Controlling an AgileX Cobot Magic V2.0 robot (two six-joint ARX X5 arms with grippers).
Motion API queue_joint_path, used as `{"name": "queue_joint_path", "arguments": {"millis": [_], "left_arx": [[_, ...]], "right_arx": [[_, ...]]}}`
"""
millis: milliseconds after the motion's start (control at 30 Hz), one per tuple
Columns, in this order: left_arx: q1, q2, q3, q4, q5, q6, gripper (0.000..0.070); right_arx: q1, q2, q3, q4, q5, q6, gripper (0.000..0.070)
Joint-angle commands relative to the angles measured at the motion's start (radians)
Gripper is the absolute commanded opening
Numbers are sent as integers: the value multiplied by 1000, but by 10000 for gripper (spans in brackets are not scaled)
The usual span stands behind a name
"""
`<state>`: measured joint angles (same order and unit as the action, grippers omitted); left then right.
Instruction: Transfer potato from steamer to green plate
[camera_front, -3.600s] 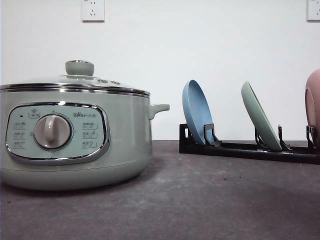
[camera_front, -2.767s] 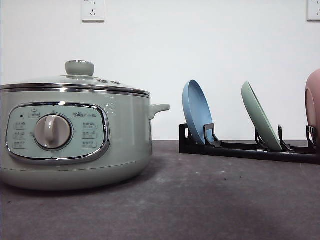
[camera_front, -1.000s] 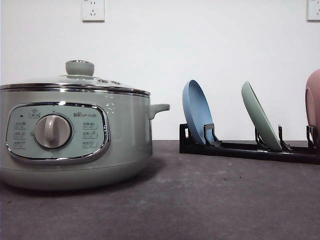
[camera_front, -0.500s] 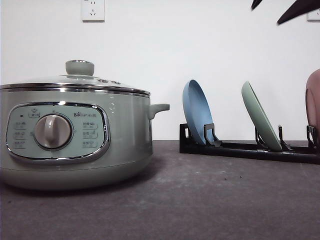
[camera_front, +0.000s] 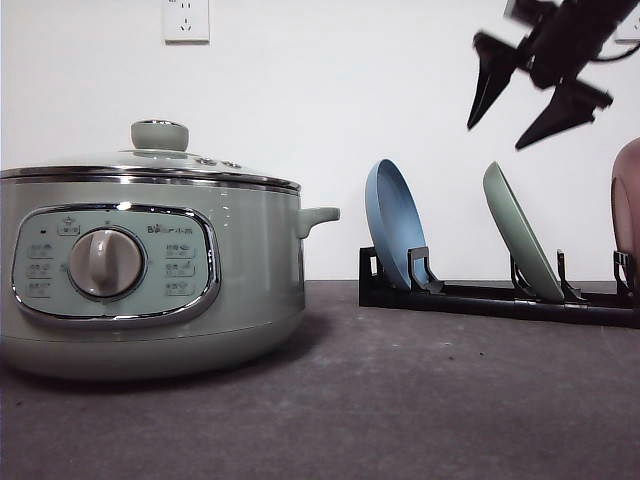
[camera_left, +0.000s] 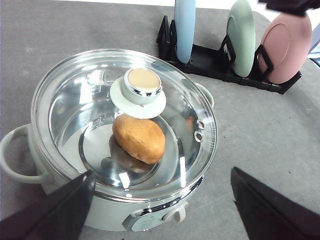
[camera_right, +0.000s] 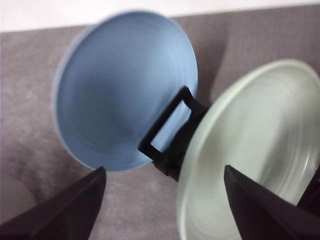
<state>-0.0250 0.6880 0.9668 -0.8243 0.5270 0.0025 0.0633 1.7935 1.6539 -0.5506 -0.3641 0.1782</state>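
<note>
pretty much nothing done yet — the potato (camera_left: 139, 138) sits inside the steamer (camera_front: 150, 270) with the glass lid (camera_left: 125, 120) on, and the green plate (camera_front: 522, 232) stands on edge in the black rack (camera_front: 480, 297), right of the steamer, between the blue plate (camera_front: 395, 224) and the pink dish (camera_left: 285, 47). so lid off, plate out and laid flat on the worktop (camera_front: 420, 400), potato moved are all left, i'd say. right gripper (camera_front: 528, 92) hangs above the green plate, jaws spread wide, holding nothing. left gripper (camera_left: 160, 210) hovers in front of the steamer — also wide apart and empty.
</note>
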Motion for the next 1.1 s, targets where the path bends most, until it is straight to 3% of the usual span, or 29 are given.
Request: {"name": "queue_joint_path", "arguments": {"millis": [0,333,767,1067], "left_arx": [[-3,5,27,8,5,11,556],[-3,5,27,4,5,11,555],[-3,5,27,4,5,11,555],[-3,5,27,4,5,11,555]], "right_arx": [[5,35,24,20,3,6,469],[15,98,23,35,56,5,349],[16,109,23,34,54,5,18],[16,81,24,38,50,2,7]]}}
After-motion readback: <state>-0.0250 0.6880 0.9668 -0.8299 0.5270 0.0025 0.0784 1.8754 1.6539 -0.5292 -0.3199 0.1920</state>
